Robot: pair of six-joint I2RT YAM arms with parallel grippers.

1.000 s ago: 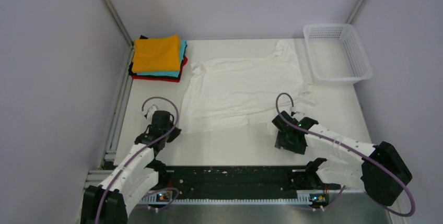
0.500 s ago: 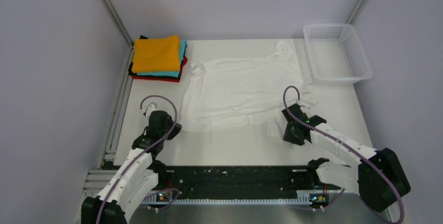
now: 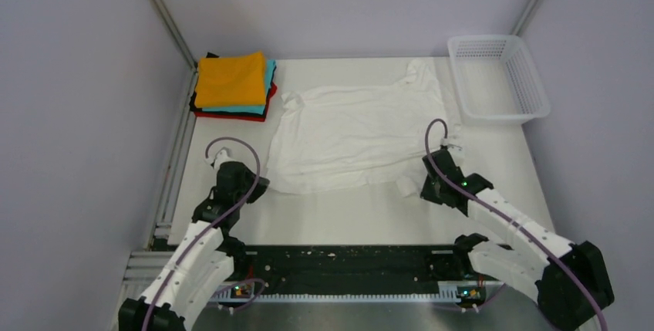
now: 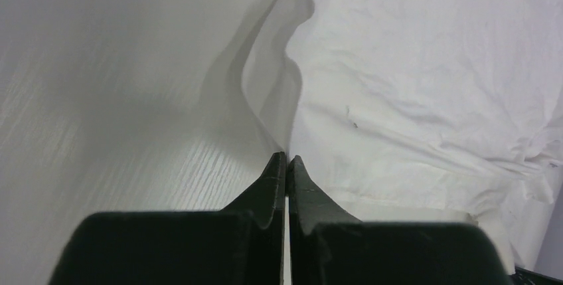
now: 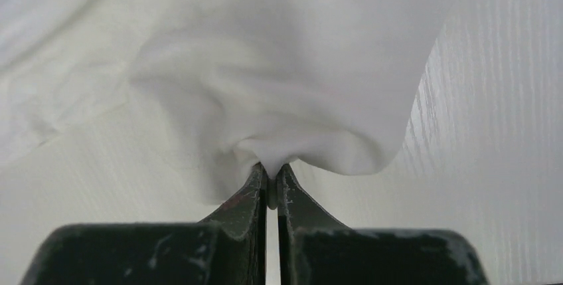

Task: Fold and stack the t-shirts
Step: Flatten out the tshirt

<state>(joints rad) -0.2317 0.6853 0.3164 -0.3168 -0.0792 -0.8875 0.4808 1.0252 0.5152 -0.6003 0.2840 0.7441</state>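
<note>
While both arms reached low, the left gripper (image 4: 286,165) and right gripper (image 5: 272,175) each pinched the white t-shirt (image 3: 355,134) at its fingertips.

White t-shirt (image 3: 359,138): we see it spread out, wrinkled, mid-frame, lower corners raised.
Folded stack (image 3: 234,84): we find it upper left, orange over teal, red, black.
</note>
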